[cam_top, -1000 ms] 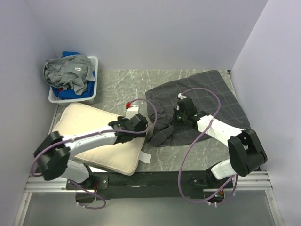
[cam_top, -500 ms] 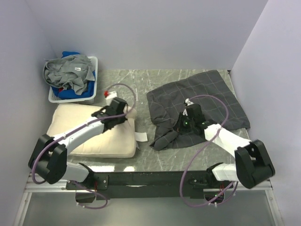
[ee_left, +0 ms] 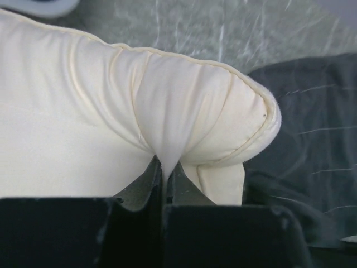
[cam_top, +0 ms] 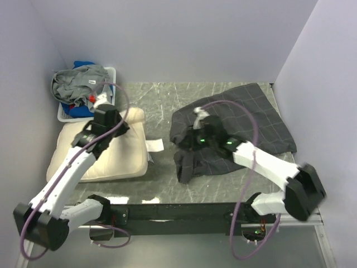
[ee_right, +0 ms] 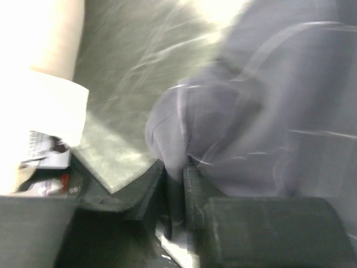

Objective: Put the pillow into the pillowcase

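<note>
Pillow (cam_top: 125,153) at left edge of desk, partly hidden under left arm; fold pinched tight in left gripper (ee_left: 164,167). Pillowcase (cam_top: 251,120) toward right edge, blurred in wrist view; fold clamped in right gripper (ee_right: 175,173). Both arms extended over desk.

Soft cream rectangular pillow (cam_top: 125,153) on left half of grey marble-pattern table (cam_top: 159,103). Large charcoal grid-pattern cloth pillowcase (cam_top: 245,125) on right half. The two lie apart, bare table strip between. Small white label (cam_top: 155,146) juts from pillow's right edge toward pillowcase. White plastic basket (cam_top: 112,75) holding heap of clothes (cam_top: 78,86) in far-left corner, just behind pillow. At pillow's far-right corner: left gripper (ee_left: 164,167), pinching fold. At pillowcase's left edge: right gripper (ee_right: 175,173), pinching fold.
</note>
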Controlling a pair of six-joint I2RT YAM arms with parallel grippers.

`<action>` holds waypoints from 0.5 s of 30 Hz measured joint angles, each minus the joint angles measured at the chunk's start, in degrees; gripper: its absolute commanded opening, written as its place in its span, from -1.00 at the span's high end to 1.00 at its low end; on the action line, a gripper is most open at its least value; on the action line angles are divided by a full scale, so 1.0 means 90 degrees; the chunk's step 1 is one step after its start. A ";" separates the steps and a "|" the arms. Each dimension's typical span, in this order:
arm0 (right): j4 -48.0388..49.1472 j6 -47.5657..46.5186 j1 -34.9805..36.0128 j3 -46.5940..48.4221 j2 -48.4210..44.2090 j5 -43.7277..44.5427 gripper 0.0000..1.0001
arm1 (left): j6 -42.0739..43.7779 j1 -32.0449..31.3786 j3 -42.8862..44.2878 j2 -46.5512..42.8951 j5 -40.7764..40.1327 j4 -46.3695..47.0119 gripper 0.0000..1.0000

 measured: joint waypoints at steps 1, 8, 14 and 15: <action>0.0153 0.0112 0.0306 0.0148 0.0350 -0.0002 0.00 | 0.0017 0.0073 0.0131 -0.0168 0.0012 -0.0107 0.98; 0.0505 0.0430 0.1479 0.0704 0.1848 -0.0100 -0.60 | 0.0104 0.0289 0.0838 -0.0913 0.0090 -0.0622 0.98; 0.0318 0.0452 0.1472 0.0576 0.1039 0.0678 -0.57 | 0.0151 0.0311 0.0862 -0.0911 0.0238 -0.0690 0.98; 0.0313 0.0413 0.1472 0.0529 0.0872 0.0801 -0.57 | 0.0155 0.0311 0.0860 -0.0901 0.0265 -0.0690 0.98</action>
